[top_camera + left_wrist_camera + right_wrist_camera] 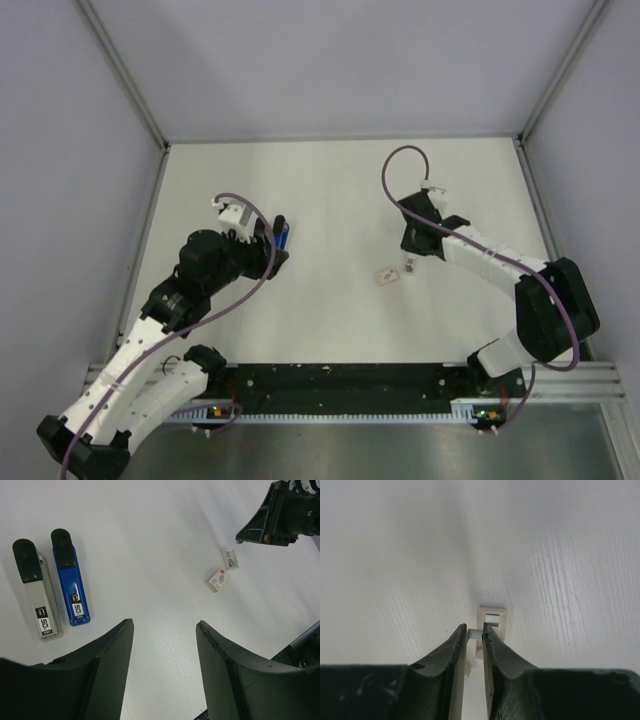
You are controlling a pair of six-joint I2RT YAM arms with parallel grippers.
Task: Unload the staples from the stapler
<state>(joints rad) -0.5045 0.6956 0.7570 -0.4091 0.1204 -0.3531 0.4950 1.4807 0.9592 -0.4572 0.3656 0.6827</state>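
Staples [474,633], a short strip pinched in my nearly closed right tool [474,628], hang just before the staple box [492,610], while my open, empty left tool [164,624] is nearer the blue stapler [71,585].

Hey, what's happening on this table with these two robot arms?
The right end effector is closed on a small silvery strip, apparently staples, right over a little open white box. The left end effector hangs open and empty above the table, with a blue stapler and a grey stapler lying side by side nearby. A second small box lies near the first.
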